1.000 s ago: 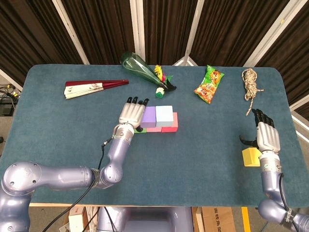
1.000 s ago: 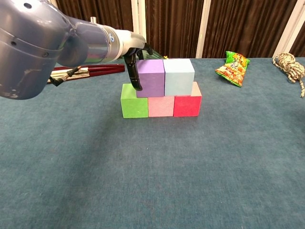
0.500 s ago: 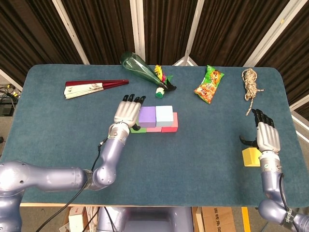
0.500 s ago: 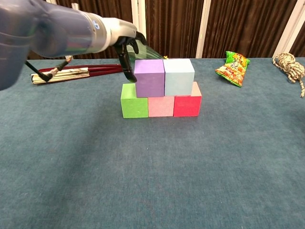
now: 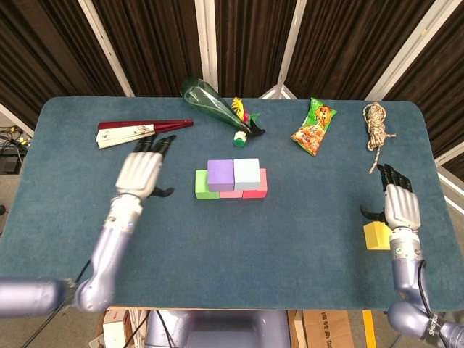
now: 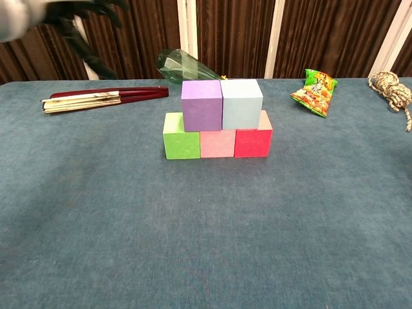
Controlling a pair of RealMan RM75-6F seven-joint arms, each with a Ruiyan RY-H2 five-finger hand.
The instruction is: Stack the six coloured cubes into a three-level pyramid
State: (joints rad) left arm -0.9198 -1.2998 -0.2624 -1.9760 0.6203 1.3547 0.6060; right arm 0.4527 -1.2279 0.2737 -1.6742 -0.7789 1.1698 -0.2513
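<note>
A green cube (image 6: 181, 136), a pink cube (image 6: 217, 143) and a red cube (image 6: 253, 141) form a row mid-table. On them sit a purple cube (image 6: 201, 104) and a light blue cube (image 6: 241, 103), side by side. A yellow cube (image 5: 376, 235) lies at the right table edge. My left hand (image 5: 141, 172) hovers open left of the stack, holding nothing; the chest view shows it blurred at the top left (image 6: 77, 19). My right hand (image 5: 399, 203) stands open just above the yellow cube, fingers extended, and I cannot tell whether it touches the cube.
A folded red fan (image 5: 138, 130) lies at the back left. A green glass bottle (image 5: 210, 100) and a small colourful toy (image 5: 243, 125) lie behind the stack. A snack bag (image 5: 314, 127) and a coiled rope (image 5: 377, 127) are at the back right.
My left hand has let go of the purple cube and drawn away to the left and up. The purple cube stays on top of the bottom row. The right hand has not moved.
</note>
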